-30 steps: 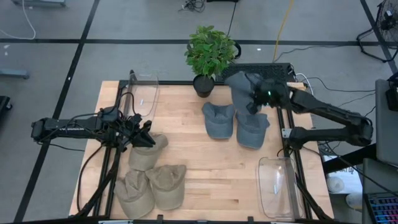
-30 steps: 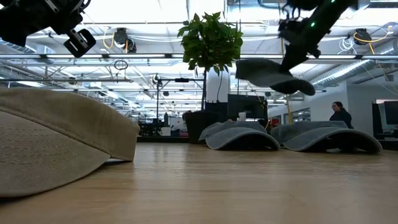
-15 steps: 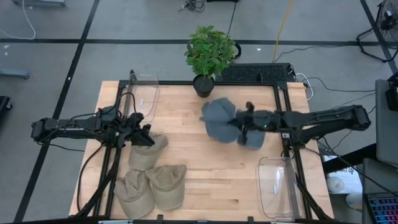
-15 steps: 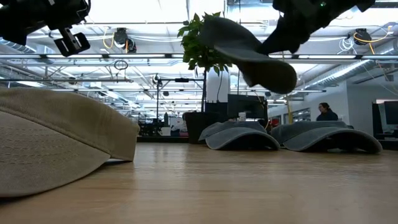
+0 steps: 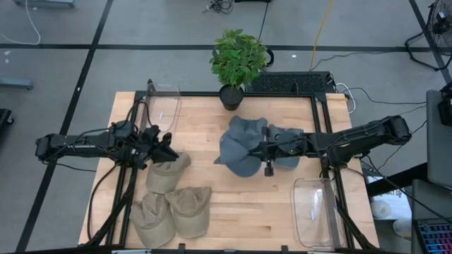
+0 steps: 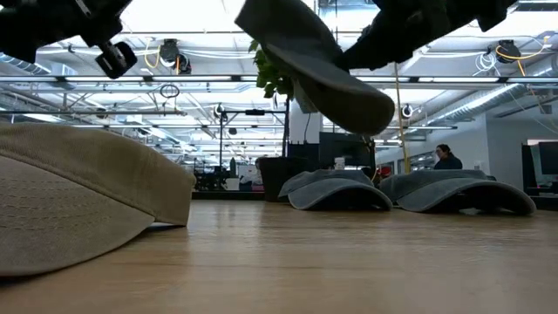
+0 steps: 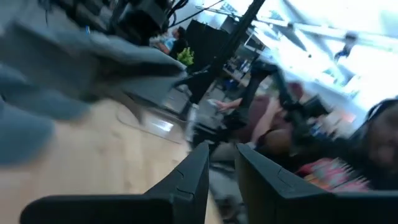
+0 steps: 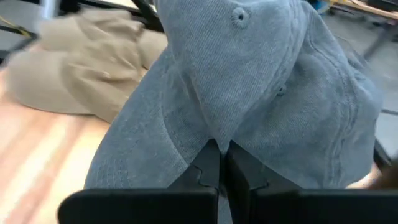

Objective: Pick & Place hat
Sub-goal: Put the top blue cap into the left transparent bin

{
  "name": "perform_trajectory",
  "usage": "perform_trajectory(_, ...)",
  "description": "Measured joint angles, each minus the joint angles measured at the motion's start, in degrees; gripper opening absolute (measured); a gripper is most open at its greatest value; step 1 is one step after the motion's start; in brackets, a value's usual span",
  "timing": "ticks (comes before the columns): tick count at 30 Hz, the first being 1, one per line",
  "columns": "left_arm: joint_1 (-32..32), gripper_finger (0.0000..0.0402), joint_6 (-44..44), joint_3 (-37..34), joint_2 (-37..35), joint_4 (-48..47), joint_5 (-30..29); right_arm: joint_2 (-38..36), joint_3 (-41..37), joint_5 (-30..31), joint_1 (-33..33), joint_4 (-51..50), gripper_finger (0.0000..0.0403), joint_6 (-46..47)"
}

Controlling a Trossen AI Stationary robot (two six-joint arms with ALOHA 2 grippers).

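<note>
High view puts my right claw (image 5: 264,149) over the middle of the tabletop (image 5: 212,176), clamped on a grey hat (image 5: 240,144) that hangs clear of the wood, apparently in transit over the other grey hats (image 5: 282,137); my left claw (image 5: 169,144) waits above the tan hats (image 5: 169,201). Low view confirms the grey hat (image 6: 323,61) is airborne. Right wrist view shows the fingers (image 8: 211,163) pinching a fold of its crown, while left wrist view shows that claw's fingers (image 7: 198,171) slightly apart, holding nothing.

Blurred room (image 7: 298,106) beyond left claw (image 7: 221,165)
</note>
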Motion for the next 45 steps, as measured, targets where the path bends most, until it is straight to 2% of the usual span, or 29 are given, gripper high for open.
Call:
perform_trajectory(4, 0.0, 0.0085, 7.8, 0.0, 0.0, 0.5, -1.1, 0.1, 0.0, -3.0, 0.0, 1.8, 0.0000, -0.1)
perform_trajectory(9, 0.0, 0.0085, 12.9, 0.0, 0.0, 3.5, -5.1, 0.1, 0.0, -3.1, 0.0, 2.4, 0.0000, 0.5)
perform_trajectory(13, 0.0, 0.0085, 13.7, 0.0, 0.0, 3.3, -7.5, 0.1, 0.0, -3.0, 0.1, 2.4, 0.0000, 0.9)
perform_trajectory(19, 0.0, 0.0085, 15.2, 0.0, 0.2, 2.1, -7.6, 0.1, 0.0, -3.2, 0.1, 2.3, 0.0000, 2.7)
perform_trajectory(24, 0.0, 0.0085, 15.4, 0.0, 0.4, 2.2, -8.7, 0.1, 1.1, -8.8, -1.0, 0.9, 0.0000, -0.1)
perform_trajectory(27, 0.0, 0.0085, 14.6, 0.0, 0.4, 2.1, -12.5, 0.1, 4.6, -9.1, -2.6, -4.6, 0.0000, 0.1)
perform_trajectory(30, 0.0, 0.0086, 14.8, 0.0, 2.1, 1.9, -22.5, 0.1, 7.0, -8.7, -4.4, -10.1, 0.0000, -1.6)
perform_trajectory(33, 0.0, 0.0089, 10.2, 0.0, 7.0, 2.8, -30.8, 0.1, 7.0, -8.1, -5.7, -10.5, 0.0000, -4.8)
perform_trajectory(36, 0.6, 0.0109, 2.8, 0.0, 12.7, 8.5, -34.2, 0.1, 7.0, -5.4, -6.2, -11.4, 0.0000, -7.2)
perform_trajectory(41, 2.0, 0.0159, -8.0, 0.0, 21.0, 20.3, -33.0, 2.2, 6.9, -4.0, -7.2, -12.9, 0.0000, -8.7)
perform_trajectory(45, 2.2, 0.0198, -14.0, 1.8, 25.9, 22.2, -32.1, 4.6, 7.0, -3.0, -7.4, -12.3, 0.0000, -11.6)
